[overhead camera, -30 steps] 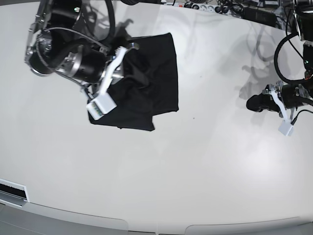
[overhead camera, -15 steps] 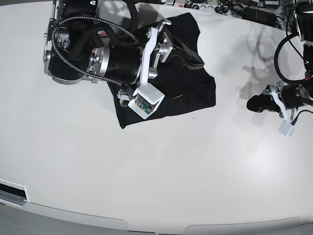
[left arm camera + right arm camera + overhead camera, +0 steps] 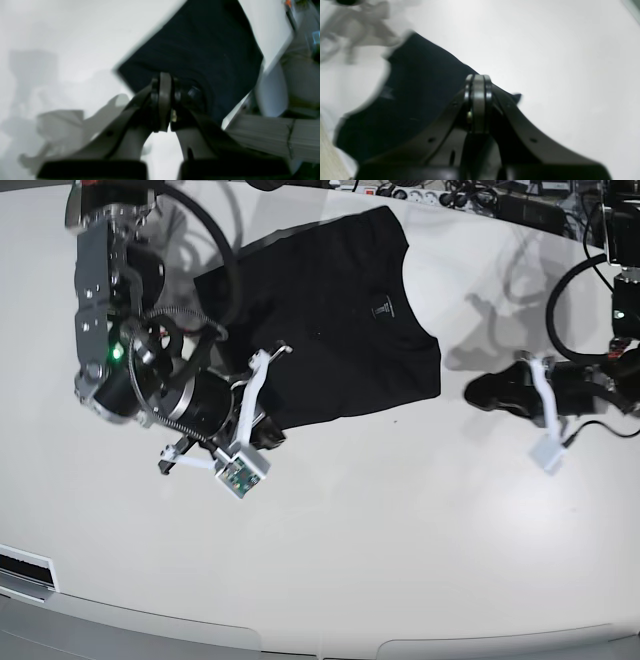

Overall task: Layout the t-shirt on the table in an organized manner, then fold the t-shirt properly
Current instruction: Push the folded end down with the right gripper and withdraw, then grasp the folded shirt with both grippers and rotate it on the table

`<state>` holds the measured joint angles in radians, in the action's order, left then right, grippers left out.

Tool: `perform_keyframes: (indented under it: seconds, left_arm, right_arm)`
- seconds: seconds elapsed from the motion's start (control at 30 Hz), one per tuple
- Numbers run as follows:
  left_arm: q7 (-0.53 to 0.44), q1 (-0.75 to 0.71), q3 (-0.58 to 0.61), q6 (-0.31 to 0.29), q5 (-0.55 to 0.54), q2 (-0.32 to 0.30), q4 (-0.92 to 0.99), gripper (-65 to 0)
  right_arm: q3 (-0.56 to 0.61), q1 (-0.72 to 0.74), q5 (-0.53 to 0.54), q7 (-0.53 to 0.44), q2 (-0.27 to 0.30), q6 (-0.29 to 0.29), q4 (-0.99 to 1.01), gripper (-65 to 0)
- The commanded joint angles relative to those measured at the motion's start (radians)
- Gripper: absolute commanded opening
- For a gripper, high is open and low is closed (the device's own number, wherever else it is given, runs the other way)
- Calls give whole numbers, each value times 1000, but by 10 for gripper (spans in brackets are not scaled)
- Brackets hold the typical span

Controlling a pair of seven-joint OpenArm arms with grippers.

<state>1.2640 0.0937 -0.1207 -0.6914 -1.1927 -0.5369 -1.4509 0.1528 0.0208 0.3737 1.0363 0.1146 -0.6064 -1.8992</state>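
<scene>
The t-shirt [image 3: 330, 330] lay spread flat on the table [image 3: 400, 550], toward its far edge. The right gripper [image 3: 478, 82] was clenched at the shirt's near edge, empty and well above the table. The left gripper [image 3: 163, 82] was clenched empty just beside the shirt's right edge.

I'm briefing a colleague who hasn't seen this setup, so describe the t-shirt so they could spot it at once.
Start from the wide glossy white table; toward its far edge lies the t-shirt. It is the one flat black fabric shape there, between the right gripper and left gripper, the only soft thing among hard metal arms.
</scene>
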Motion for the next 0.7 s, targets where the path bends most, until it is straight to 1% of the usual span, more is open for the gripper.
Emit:
perform_keyframes:
  seconds: [0.0, 0.07, 0.13, 0.3, 0.37, 0.47, 0.53, 0.6, 0.63, 0.67]
  left_arm:
    - [-13, 9, 31, -7, -18, -12, -58, -650]
    - [-14, -6, 113, -7, -6, -11, -140, -650]
    - [-30, -24, 196, -7, 34, -11, -215, -650]
    - [-163, -66, 382, -7, 234, -11, -353, -650]
    - [-198, -87, 449, -7, 292, -11, -378, -650]
    - [-213, -129, 546, -7, 354, -11, -381, -650]
    - [-261, -154, 599, -7, 414, -11, -381, -650]
    - [-318, -168, 645, -7, 495, -9, -381, -650]
    - [-331, -170, 667, 3, 533, -7, -379, -650]
    - [-343, -171, 689, 24, 566, -4, -377, -650]
  right_arm:
    - [-3, 46, 12, -24, 12, 1, 18, -650]
    - [-2, 96, 18, -27, 22, 0, 101, -650]
    - [0, 142, 18, -27, 21, 0, 193, -650]
    - [52, 266, 10, -26, 22, -15, 406, -650]
    - [83, 306, 10, -26, 22, -15, 470, -650]
    - [145, 350, -21, -24, 22, -10, 540, -650]
    - [191, 375, -47, -30, 22, 8, 581, -650]
    - [235, 397, -76, -42, 22, 14, 629, -650]
    - [255, 407, -92, -51, 22, 17, 654, -650]
    - [274, 415, -106, -57, 22, 22, 676, -650]
